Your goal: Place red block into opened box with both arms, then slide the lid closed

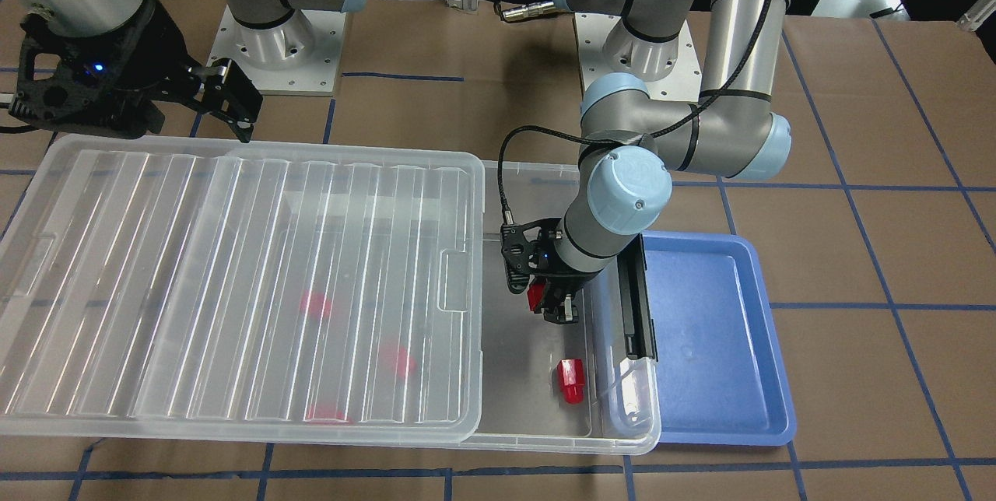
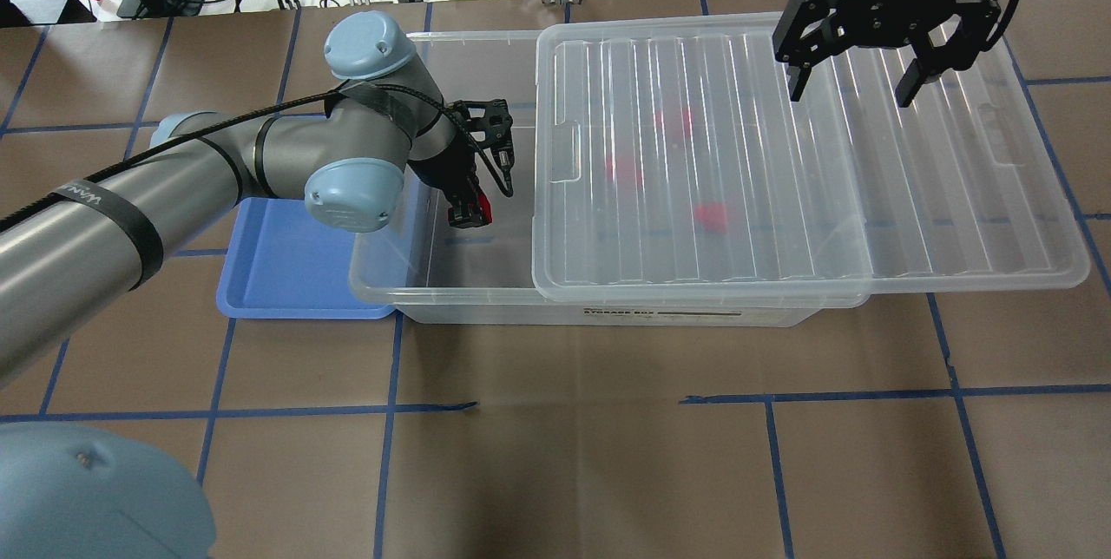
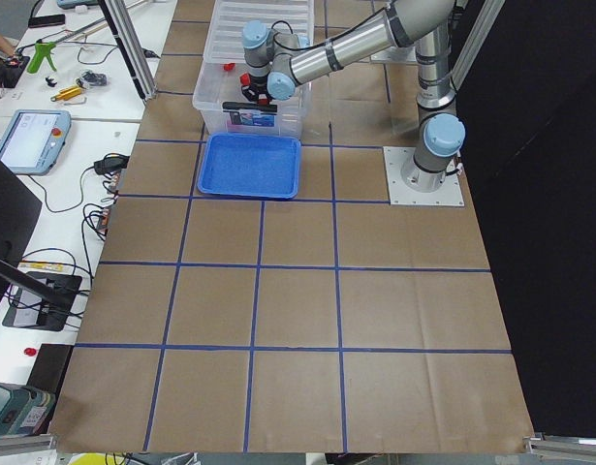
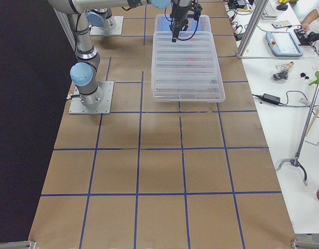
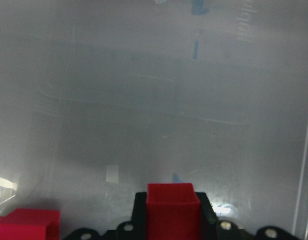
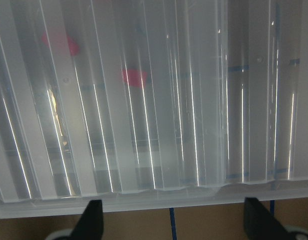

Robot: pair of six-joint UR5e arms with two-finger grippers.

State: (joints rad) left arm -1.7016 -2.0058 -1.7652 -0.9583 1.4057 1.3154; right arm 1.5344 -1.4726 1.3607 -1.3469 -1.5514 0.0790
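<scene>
My left gripper [image 1: 555, 313] [image 2: 470, 213] is shut on a red block [image 1: 535, 297] [image 5: 172, 207] and hangs in the uncovered end of the clear box [image 2: 608, 312]. Another red block [image 1: 572, 381] [image 5: 26, 225] lies on the box floor just below it. The ribbed clear lid [image 1: 233, 283] [image 2: 781, 177] covers the rest of the box, slid toward my right side and overhanging that end. Blurred red blocks [image 2: 712, 216] show through it. My right gripper [image 1: 227, 100] [image 2: 855, 80] stands open above the lid's far edge, its fingers [image 6: 91, 220] spread wide, holding nothing.
A blue tray [image 1: 716, 345] [image 2: 286, 264] sits against the box's short end with the black latch bar [image 1: 636, 295], under my left forearm. Brown paper with blue tape lines covers the table. Both arm bases stand behind the box in the front-facing view.
</scene>
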